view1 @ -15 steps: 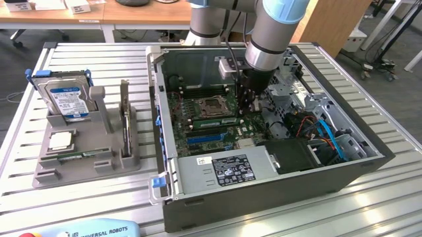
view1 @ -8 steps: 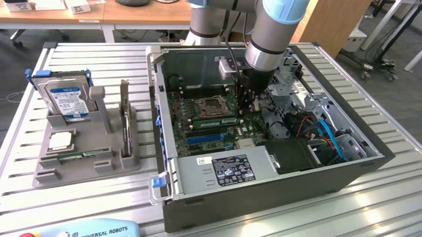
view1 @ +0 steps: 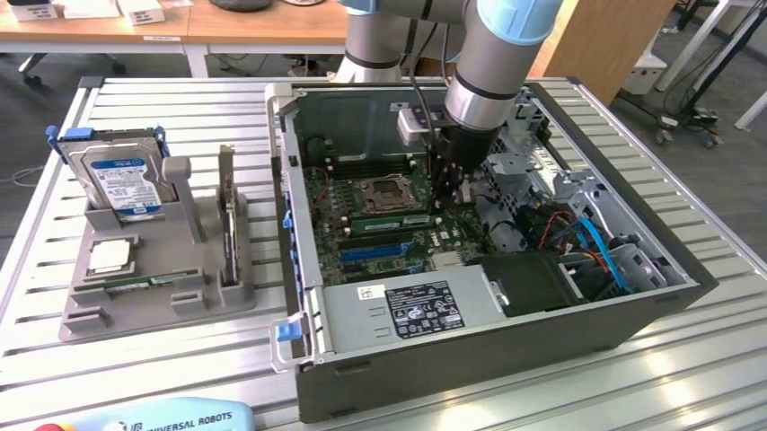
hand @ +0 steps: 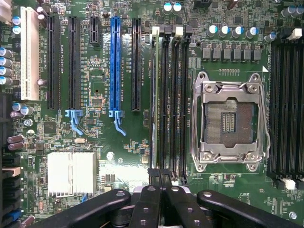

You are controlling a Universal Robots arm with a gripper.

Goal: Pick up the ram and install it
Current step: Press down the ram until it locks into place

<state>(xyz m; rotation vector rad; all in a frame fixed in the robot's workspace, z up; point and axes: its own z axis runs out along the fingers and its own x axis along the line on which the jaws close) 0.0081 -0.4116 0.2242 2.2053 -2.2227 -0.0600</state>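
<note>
The ram (hand: 154,95) is a thin green stick seen edge-on, standing in the black memory slot nearest the expansion slots, beside the processor socket (hand: 230,121). In the exterior view the ram (view1: 393,219) shows as a pale green strip just below the socket (view1: 386,191). My gripper (hand: 160,175) is shut, its two black fingertips pressed together over the stick's near end. The stick lies under one fingertip rather than between the two. In the exterior view my gripper (view1: 452,199) reaches down into the open computer case (view1: 300,296), onto the motherboard.
A grey fixture (view1: 156,296) at the exterior view's left holds a hard drive (view1: 114,184) and a square silver processor (view1: 108,258). Inside the case are the power supply (view1: 408,310), a black shroud (view1: 545,278) and blue cables (view1: 599,247). A silver heatsink (hand: 71,173) and a blue slot (hand: 115,64) are both on the same side of the ram.
</note>
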